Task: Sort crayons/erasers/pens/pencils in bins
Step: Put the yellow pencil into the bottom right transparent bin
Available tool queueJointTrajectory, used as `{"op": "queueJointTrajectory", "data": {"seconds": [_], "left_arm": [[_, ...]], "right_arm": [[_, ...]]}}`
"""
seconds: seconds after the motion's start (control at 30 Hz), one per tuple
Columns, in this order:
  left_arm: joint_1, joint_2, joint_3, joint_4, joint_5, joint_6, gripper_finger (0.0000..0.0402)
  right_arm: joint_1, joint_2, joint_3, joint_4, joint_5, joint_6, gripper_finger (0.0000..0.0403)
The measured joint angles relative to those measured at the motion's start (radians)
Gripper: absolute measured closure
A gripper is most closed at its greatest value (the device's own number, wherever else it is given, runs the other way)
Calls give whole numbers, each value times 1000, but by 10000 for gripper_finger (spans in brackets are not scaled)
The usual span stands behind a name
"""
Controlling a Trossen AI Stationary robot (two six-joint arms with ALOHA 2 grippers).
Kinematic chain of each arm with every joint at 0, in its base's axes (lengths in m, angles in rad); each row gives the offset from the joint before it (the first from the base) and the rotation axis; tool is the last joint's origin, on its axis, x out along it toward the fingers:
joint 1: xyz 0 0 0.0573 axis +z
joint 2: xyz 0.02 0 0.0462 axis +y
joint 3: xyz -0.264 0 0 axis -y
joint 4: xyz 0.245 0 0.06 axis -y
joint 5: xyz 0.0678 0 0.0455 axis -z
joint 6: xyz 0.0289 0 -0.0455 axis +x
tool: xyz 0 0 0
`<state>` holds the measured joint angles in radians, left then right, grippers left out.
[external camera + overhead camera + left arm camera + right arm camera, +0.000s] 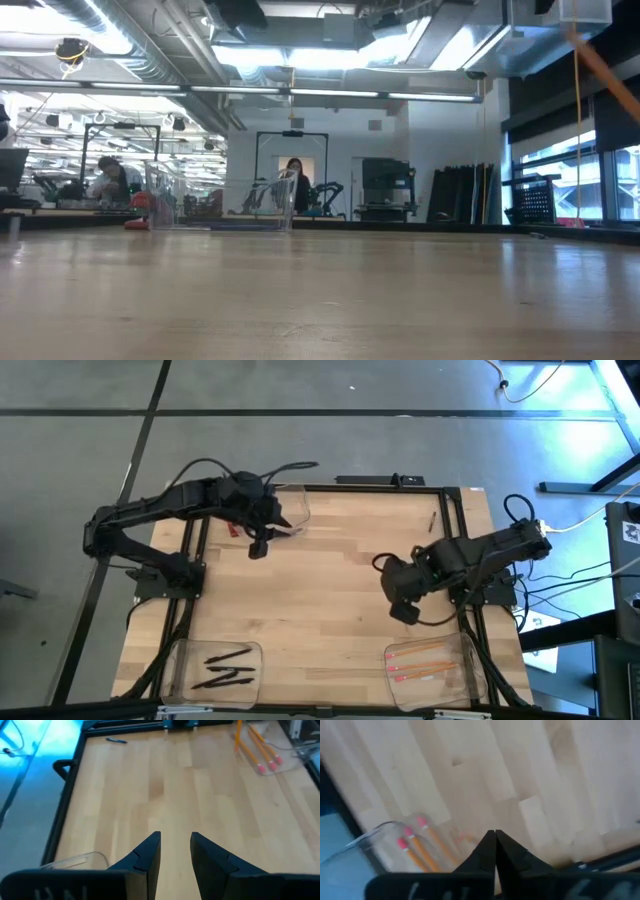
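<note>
Three clear bins stand on the wooden table. The near left bin (222, 668) holds black pens (228, 678). In the near right bin (462, 660) lie orange pencils (420, 665) with pink ends (410, 840). The far left bin (290, 508) shows nothing inside. One small black pen (432, 520) lies alone on the table at the far right. My left gripper (175, 851) hovers open and holds nothing, just beside the far left bin. My right gripper (495, 840) is shut on nothing, high above the table just beyond the pencil bin. No crayons or erasers show.
A red flat thing (232, 530) lies by the far left bin, under my left arm. The black frame (390, 482) runs along the table's edges. Bare wood (330, 590) lies between the two arms. People sit in the room beyond the table.
</note>
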<state>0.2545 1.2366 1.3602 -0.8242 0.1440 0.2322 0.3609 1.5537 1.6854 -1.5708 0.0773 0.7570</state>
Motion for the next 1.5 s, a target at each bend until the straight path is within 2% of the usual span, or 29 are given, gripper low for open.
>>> {"op": "queueJointTrajectory", "data": {"seconds": [0.17,0.33,0.57,0.73,0.9,1.07,1.17,1.27,1.5], "left_arm": [[-33,0,0,2,0,-61,305],[-50,0,0,9,-4,-94,305],[-56,0,0,26,-5,-100,305],[-57,0,0,30,-5,-101,305],[-80,0,-1,33,-4,-95,305],[-101,0,-1,33,-3,-92,305],[-106,0,-1,33,-3,-92,305],[-106,0,-1,33,-3,-91,305],[-106,0,-1,43,-4,-91,305]], "right_arm": [[-11,-6,-38,-2,62,-36,397],[-13,-14,-55,-1,62,-83,398],[-17,-13,-56,0,55,-49,399],[-35,-12,-56,0,35,-23,372],[-57,-12,-72,2,31,38,325],[-82,-14,-189,1,-52,51,270],[-95,-14,-295,0,-56,49,251],[-117,-14,-397,18,-99,51,246],[-162,-14,-617,245,-204,42,244]]}}
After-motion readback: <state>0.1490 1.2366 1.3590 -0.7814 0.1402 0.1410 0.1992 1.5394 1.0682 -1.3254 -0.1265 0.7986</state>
